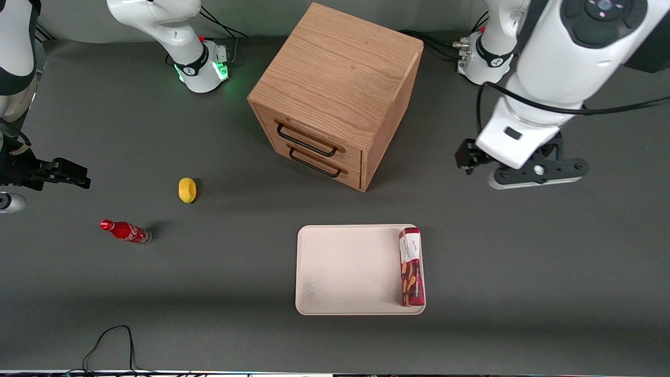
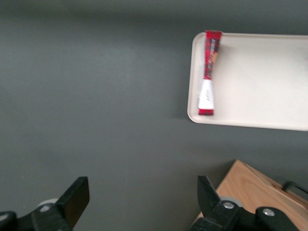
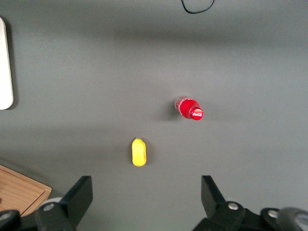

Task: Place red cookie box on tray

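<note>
Front view: I see the red cookie box (image 1: 411,266) lying flat in the tray (image 1: 345,272), along its rim toward the working arm's end of the tabletop (image 1: 523,272). My hand (image 1: 515,175) hangs above bare tabletop, farther from the camera than the tray, beside the wooden drawer cabinet (image 1: 335,94).

Left wrist view: hand (image 2: 142,199) released, fingers spread, holding nothing; box (image 2: 209,72) inside the tray (image 2: 260,77). Looks placed.

Handling, my guess: light, stiff carton, slightly crushable; pinch across the narrow width, mid-length.

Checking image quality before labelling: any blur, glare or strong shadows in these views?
Front view: sharp, soft shadows beside the wooden cabinet. Left wrist view: slightly blurred; red cookie box on tray smeared, open gripper above the bare table. No glare.
</note>
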